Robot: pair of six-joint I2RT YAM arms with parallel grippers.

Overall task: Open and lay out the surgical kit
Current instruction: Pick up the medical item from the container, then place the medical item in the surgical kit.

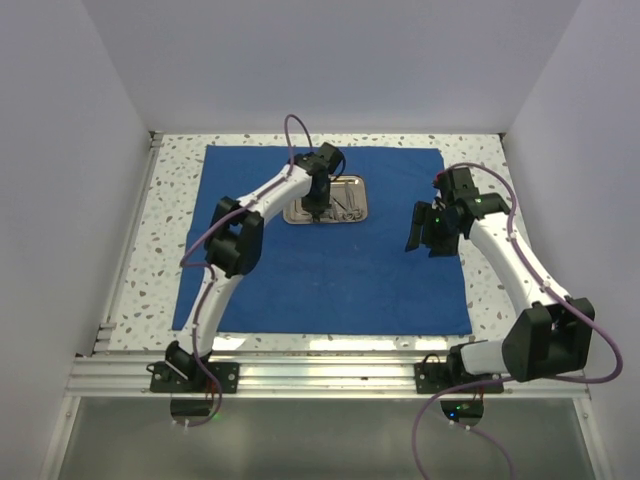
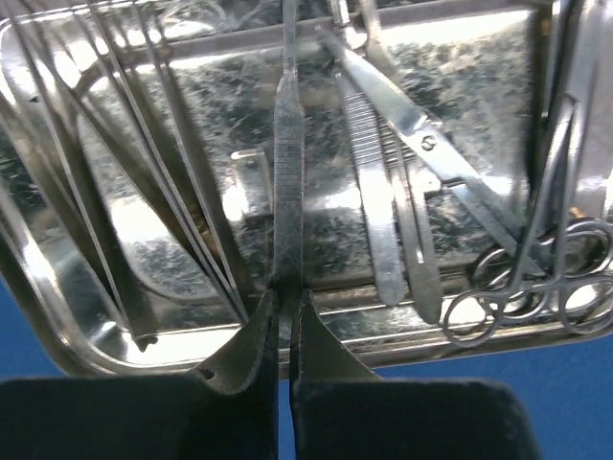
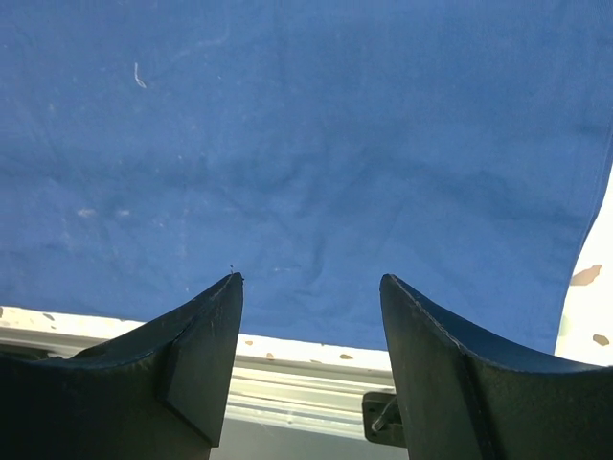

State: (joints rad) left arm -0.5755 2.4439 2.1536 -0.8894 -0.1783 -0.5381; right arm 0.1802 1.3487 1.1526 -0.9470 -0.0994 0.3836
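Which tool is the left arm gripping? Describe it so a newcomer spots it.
On the blue cloth, find the steel tray at its far middle. Inside lies a flat, straight handle, its near end pinched by the left fingers. Unlike the forceps and ring-handled scissors beside it, it is one solid bar with no loops.

The left arm (image 1: pixel 270 192) and right arm (image 1: pixel 508 258) have white links with black joints. A purple cable (image 1: pixel 288 130) loops along each. Their black pincer fingers (image 3: pixel 206 331) curve and taper.
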